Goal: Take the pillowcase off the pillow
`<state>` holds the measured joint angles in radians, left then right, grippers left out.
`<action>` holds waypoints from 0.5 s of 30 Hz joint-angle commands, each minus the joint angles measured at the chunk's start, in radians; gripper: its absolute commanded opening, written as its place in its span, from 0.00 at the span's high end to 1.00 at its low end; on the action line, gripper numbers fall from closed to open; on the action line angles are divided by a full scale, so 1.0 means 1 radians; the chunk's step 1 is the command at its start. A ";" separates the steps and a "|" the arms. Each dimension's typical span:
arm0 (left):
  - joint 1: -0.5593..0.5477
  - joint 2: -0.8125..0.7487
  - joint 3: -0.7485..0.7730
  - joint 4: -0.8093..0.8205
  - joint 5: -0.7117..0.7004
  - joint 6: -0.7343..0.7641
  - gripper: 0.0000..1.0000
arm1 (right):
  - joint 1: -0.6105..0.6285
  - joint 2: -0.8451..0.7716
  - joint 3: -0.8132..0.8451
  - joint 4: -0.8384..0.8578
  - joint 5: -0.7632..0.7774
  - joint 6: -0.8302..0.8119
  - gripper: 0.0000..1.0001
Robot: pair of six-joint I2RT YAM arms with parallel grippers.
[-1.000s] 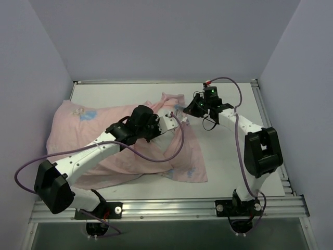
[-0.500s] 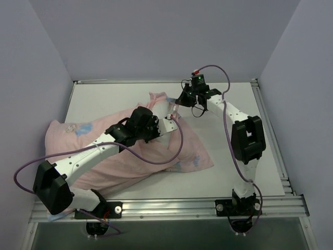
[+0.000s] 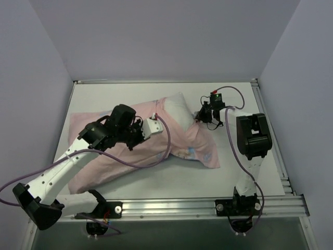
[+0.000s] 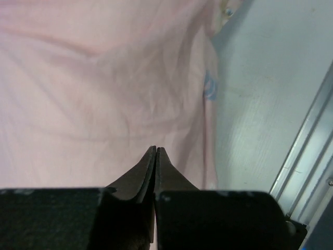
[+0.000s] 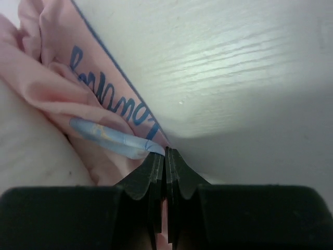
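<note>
- Pillowcase (image 3: 119, 156): pink side outward, lying rumpled across the table (image 3: 244, 177) from the left side to right of the middle. A pale blue printed patch shows at its near right corner. It covers most of the pillow.
- Pillow (image 3: 179, 107): plain white, one plump corner bared at the far right end of the pillowcase. The rest is under the fabric.
- Left gripper (image 3: 151, 126): over the middle of the pillowcase, pointing right. In the wrist view the left gripper (image 4: 156, 151) has its fingers pressed together, with no fabric seen between the tips. The pink pillowcase (image 4: 93, 78) fills the field beyond.
- Right gripper (image 3: 200, 115): at the right edge of the bared pillow corner. In the wrist view the right gripper (image 5: 165, 152) is clamped on a pale blue folded hem of the pillowcase (image 5: 62, 88).
- Lettering (image 5: 104, 94): dark blue script printed on the pink fabric beside the hem.
- Table, wrist views: white surface (image 5: 234, 62) to the right of the cloth.
- Rail (image 4: 307, 151): metal strip along the table edge.
</note>
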<state>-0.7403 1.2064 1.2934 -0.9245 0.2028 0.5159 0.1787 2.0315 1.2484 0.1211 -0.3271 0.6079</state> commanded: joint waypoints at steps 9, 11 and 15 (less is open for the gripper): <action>0.064 0.180 0.160 0.110 0.020 -0.045 0.98 | 0.059 -0.375 -0.239 -0.032 0.105 -0.146 1.00; 0.056 0.223 0.223 0.110 0.055 -0.054 0.94 | 0.087 -0.425 -0.257 -0.025 0.050 -0.114 1.00; 0.010 0.304 0.352 0.107 0.087 -0.088 0.49 | 0.201 -0.504 -0.328 0.037 -0.009 -0.027 1.00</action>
<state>-0.6968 1.4925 1.5379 -0.8661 0.2195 0.4614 0.3004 1.5936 0.9668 0.1280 -0.2436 0.5182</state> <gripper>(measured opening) 0.433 0.040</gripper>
